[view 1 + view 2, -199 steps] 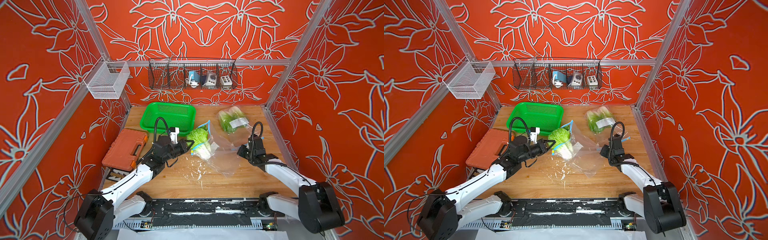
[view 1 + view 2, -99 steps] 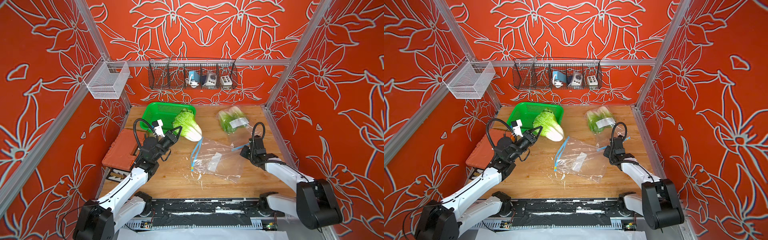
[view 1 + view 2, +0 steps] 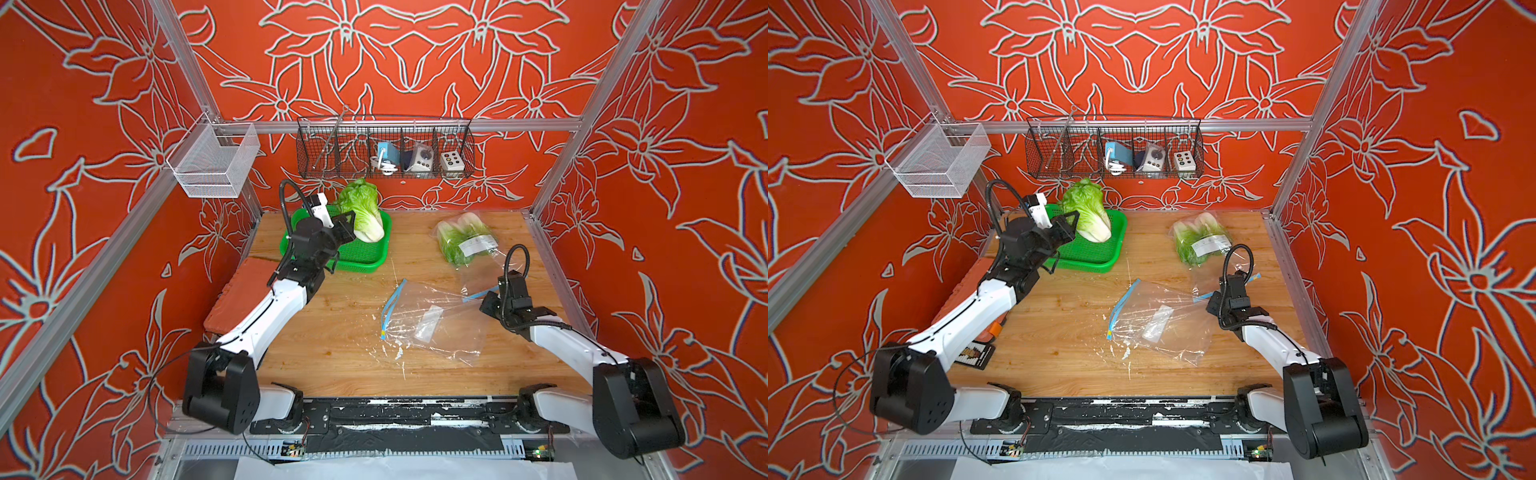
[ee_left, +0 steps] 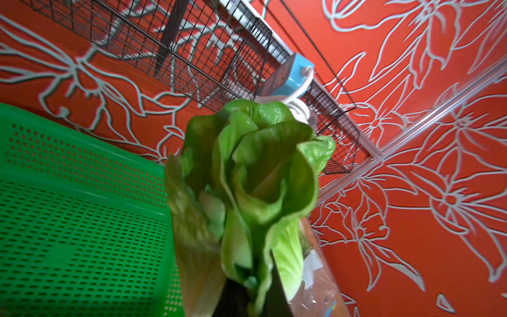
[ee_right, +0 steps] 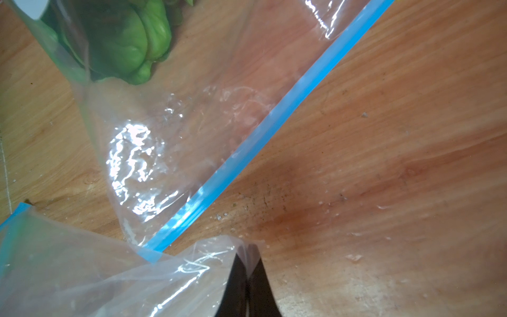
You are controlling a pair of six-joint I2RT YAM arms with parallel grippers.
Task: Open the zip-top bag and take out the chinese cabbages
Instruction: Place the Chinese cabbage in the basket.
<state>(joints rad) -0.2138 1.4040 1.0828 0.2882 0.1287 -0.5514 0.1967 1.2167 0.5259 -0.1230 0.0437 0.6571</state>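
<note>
The cabbage (image 3: 363, 212) is clamped stem-down in the left claw (image 3: 352, 226) above the green basket (image 3: 374, 266); the bag (image 3: 432, 320) is pinched in the right claw (image 5: 248, 263).

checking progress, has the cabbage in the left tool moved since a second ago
Yes. The cabbage in the left tool went from the zip-top bag toward the back wall, now over the green basket.

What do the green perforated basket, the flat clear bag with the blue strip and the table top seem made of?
Green perforated basket: probably moulded plastic, glossy, with even rows of slots.
Flat clear bag: thin plastic film, shiny, wrinkled, see-through.
Table top: apparently wood, matte, with visible grain.
</note>
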